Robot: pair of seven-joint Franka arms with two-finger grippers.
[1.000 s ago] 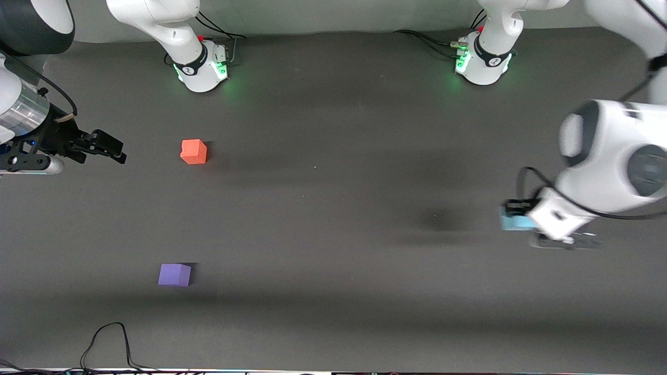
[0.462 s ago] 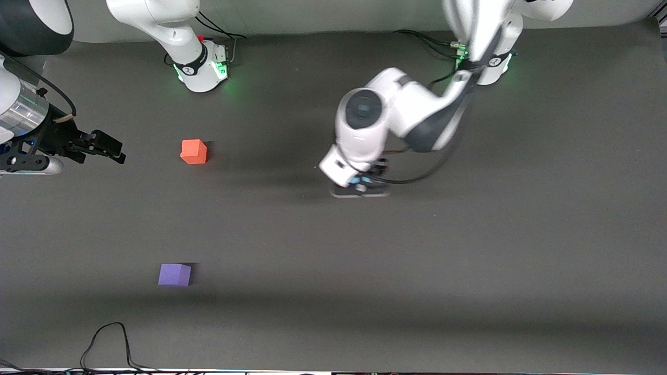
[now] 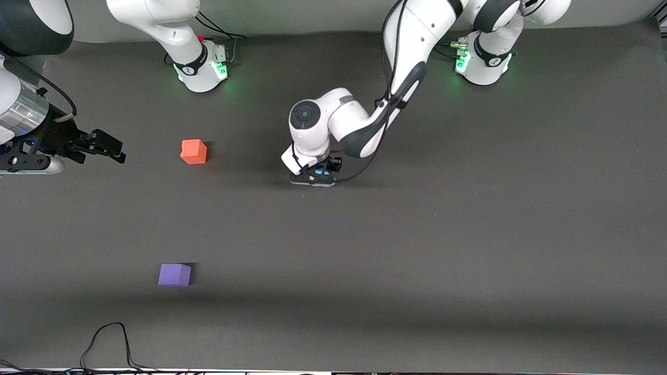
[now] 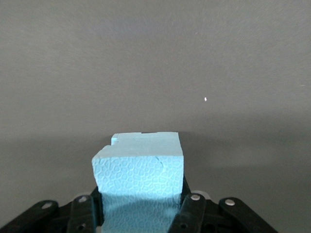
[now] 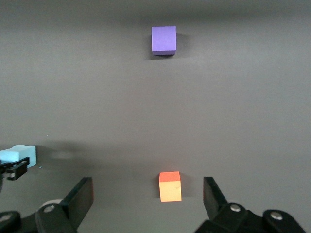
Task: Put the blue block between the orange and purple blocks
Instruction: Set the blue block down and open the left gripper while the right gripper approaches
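Left gripper clamps blue block, carrying toward orange block. Right gripper waits beside orange block, jaws spread; you stay clear.

This looks like a robotics lab test bench. Two white Franka arms are bolted by round bases with green status lights along one edge of a dark grey matte table mat, with black cables trailing over its border. The only props are plain foam cubes: an orange-red matte cube, a violet-purple matte cube and a light sky-blue foam cube.
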